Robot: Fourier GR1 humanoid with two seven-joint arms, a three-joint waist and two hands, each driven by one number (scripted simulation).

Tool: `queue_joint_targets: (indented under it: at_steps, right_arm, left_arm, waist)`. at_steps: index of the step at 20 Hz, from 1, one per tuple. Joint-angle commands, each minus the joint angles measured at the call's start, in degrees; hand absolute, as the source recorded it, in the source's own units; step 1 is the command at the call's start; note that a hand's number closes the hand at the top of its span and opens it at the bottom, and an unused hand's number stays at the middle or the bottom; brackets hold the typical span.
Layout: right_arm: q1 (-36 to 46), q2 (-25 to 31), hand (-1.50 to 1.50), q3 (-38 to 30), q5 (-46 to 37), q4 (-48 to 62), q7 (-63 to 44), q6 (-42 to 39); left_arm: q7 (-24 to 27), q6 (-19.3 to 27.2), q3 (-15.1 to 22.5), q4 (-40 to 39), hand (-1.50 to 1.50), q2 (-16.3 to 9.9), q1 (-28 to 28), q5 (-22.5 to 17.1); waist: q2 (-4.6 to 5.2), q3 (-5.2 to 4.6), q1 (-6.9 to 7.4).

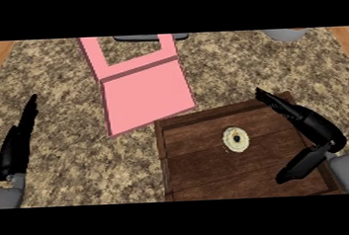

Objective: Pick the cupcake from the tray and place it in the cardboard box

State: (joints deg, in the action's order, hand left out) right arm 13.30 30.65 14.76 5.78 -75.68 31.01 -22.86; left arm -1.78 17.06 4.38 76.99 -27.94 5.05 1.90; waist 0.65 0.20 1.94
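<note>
1. The speckled granite counter [77, 158] ran across nearly the whole head view, with strips of pale wood at the upper left and upper right corners.
2. A dark wooden tray [201, 172] sat at the lower right, its raised rim showing along the left and far sides, and its near edge ran out of the picture at the bottom.
3. The cupcake [236, 138] stood near the middle of the tray, seen from above as a pale round with a dark centre, with bare tray floor on every side of it.
4. The pink cardboard box [147, 93] lay flat and open up and to the left of the tray, its near right corner just beside the tray's far left corner. A fold line crossed it, and its far part framed a patch of counter.
5. Open counter lay between the box and the left hand [16, 141], and also in front of the box.
6. A dark flat object [150, 37] and a grey vessel [285, 34] showed partly at the far edge.
7. The left hand rested at the left edge, fingers straight and pointing up, holding nothing.
8. The right hand [317, 130] hung over the tray's right rim, released, fingers stretched toward the far corner and thumb [300, 166] pointing down-left. It was apart from the cupcake and held nothing.
</note>
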Motion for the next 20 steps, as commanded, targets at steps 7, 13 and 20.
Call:
queue_joint_targets:
  at_steps: [7, 13, 20]
  right_arm:
    - [12.31, 6.49, -1.50, 3.15, -18.04, 15.89, 18.88, 1.63]
    - [20.95, 7.62, -1.50, 10.42, -25.79, 13.86, 10.40, -2.46]
    - [29.09, 4.43, -1.50, 17.29, -34.50, 14.67, 2.09, -7.96]
  left_arm:
    - [-0.76, -1.19, -1.55, -2.20, 0.00, -0.37, 0.77, 0.44]
    - [-1.73, -4.10, -3.28, -1.16, 0.00, -2.64, 0.92, -0.56]
    - [-2.14, -2.17, -2.50, -2.51, 0.00, 0.10, 1.71, 1.75]
  waist:
    - [-0.20, -0.10, 0.01]
    - [-0.60, -0.22, -0.50]
    - [-0.53, -0.24, -0.99]
